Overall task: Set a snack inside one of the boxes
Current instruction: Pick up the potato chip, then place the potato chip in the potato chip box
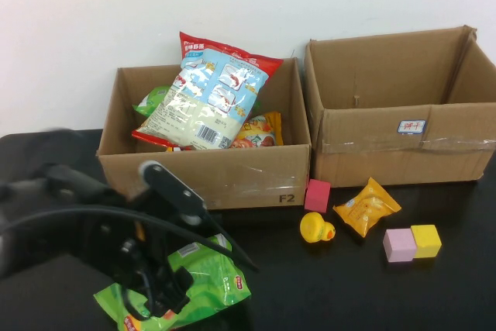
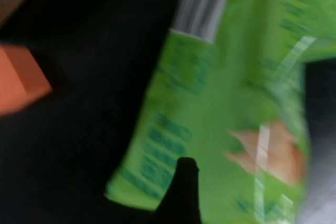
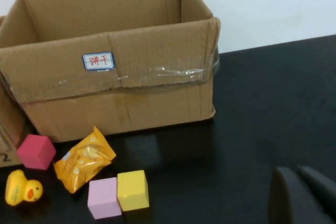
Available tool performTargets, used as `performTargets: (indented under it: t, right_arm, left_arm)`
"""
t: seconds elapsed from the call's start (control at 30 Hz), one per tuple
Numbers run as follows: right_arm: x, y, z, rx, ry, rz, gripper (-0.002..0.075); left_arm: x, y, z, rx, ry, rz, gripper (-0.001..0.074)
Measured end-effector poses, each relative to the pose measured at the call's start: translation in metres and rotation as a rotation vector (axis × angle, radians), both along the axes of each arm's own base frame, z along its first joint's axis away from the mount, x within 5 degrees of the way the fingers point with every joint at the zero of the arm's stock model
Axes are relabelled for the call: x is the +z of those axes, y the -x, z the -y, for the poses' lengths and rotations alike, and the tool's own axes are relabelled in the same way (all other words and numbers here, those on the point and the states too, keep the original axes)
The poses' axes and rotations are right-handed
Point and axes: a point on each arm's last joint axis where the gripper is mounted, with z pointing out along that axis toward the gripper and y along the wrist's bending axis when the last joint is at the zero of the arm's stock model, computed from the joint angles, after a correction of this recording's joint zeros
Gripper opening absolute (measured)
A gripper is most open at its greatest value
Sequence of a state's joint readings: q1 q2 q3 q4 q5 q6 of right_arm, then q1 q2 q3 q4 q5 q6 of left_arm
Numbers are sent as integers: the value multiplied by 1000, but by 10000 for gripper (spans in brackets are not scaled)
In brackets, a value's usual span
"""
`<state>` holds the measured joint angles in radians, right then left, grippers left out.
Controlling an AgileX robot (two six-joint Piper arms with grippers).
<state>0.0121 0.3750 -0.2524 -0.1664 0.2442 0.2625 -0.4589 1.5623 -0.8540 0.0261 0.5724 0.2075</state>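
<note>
A green snack bag lies flat on the black table at the front left. My left gripper is open above its near end, and the bag fills the left wrist view. The left box holds a large red-and-blue snack bag and other packets. The right box looks empty and also shows in the right wrist view. A small orange snack packet lies in front of it. My right gripper is shut and empty, high over the table to the right, and out of the high view.
A red cube, a yellow duck, a pink cube and a yellow cube lie in front of the boxes. An orange block sits near the green bag. A white wall stands behind the boxes.
</note>
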Motion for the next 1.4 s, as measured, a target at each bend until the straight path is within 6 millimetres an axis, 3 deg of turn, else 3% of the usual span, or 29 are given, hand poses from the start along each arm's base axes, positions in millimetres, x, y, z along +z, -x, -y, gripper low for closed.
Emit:
performTargets:
  t: [0.33,0.5,0.7,0.87,0.97,1.07,1.27,1.4]
  right_arm:
    - [0,0,0,1,0,5,-1]
    - [0,0,0,1,0,5,-1]
    - [0,0,0,2,0,9,-1]
    - [1,-1,0,3,0,18,-1]
    - [1,-1,0,3,0,20,-1]
    - [1,-1,0,4,0,22,-1]
    - [2,-1,0,4,0,26,-1]
    - [2,-1,0,4,0,26,-1]
  left_arm:
    - [-59,-27,14,-45,-120,-6,646]
    - [-78,-35,17,-41,-158,-67,532]
    - [-77,-39,21,4,-143,-104,328]
    - [-67,-43,25,52,-124,-141,302]
    - [-52,-48,30,84,-107,-170,262]
    - [-25,-53,37,92,-64,-179,262]
    - [70,-64,47,42,34,-77,261]
    - [136,-77,48,51,61,112,261]
